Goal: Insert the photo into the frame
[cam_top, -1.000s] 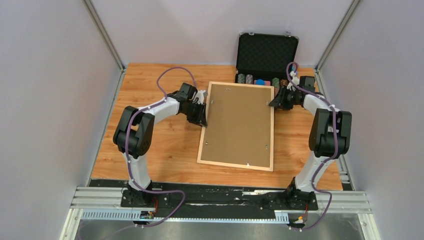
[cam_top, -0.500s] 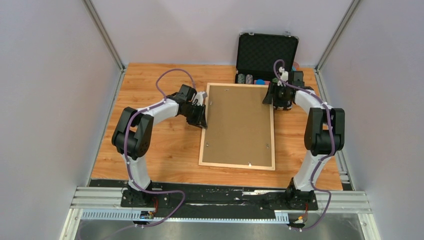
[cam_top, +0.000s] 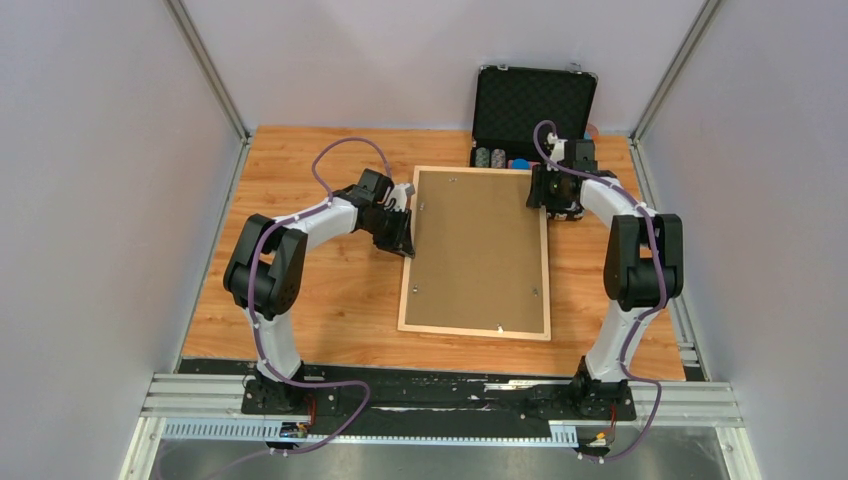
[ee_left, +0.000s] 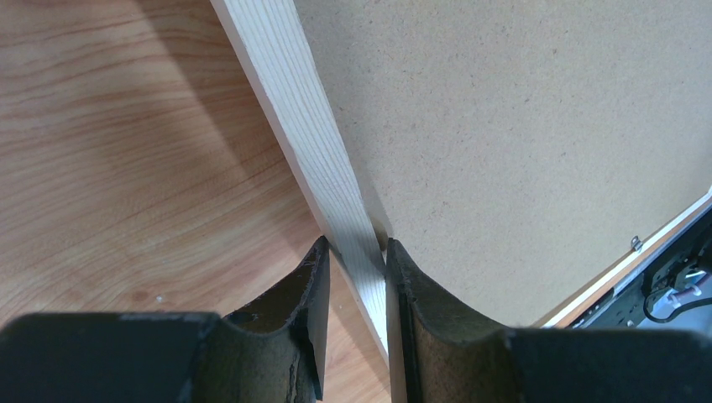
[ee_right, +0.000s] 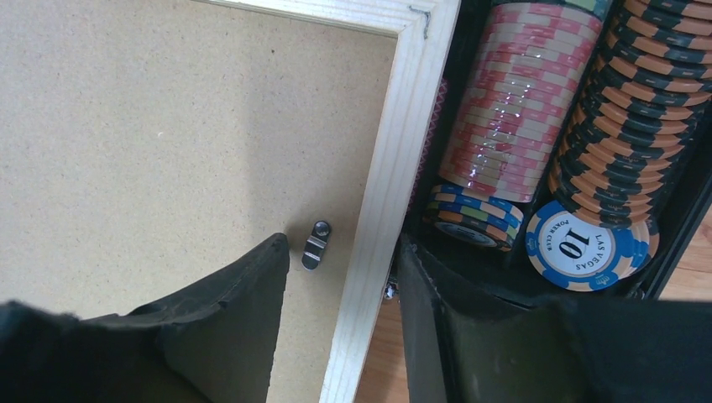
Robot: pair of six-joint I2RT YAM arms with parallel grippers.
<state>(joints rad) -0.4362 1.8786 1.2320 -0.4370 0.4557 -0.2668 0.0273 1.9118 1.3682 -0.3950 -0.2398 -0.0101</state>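
Note:
The frame (cam_top: 472,333) lies face down mid-table, with its brown backing board (cam_top: 478,250) up. The photo is hidden. My left gripper (cam_top: 404,240) is shut on the frame's left rail (ee_left: 302,126); in the left wrist view its fingertips (ee_left: 357,252) pinch the light wood beside the board (ee_left: 520,126). My right gripper (cam_top: 546,200) is open at the far right corner. In the right wrist view the gripper (ee_right: 344,252) straddles the right rail (ee_right: 395,151), one finger over the board, the other outside the rail.
An open black chip case (cam_top: 533,105) stands just behind the frame's far right corner. Its stacked poker chips (ee_right: 512,101) lie close against the rail. A small metal retaining clip (ee_right: 316,244) sits on the board by my right gripper. Grey walls enclose the table.
The frame has turned slightly and now lies straighter. My right gripper has shifted slightly at the frame's far right corner. The left gripper keeps its hold.

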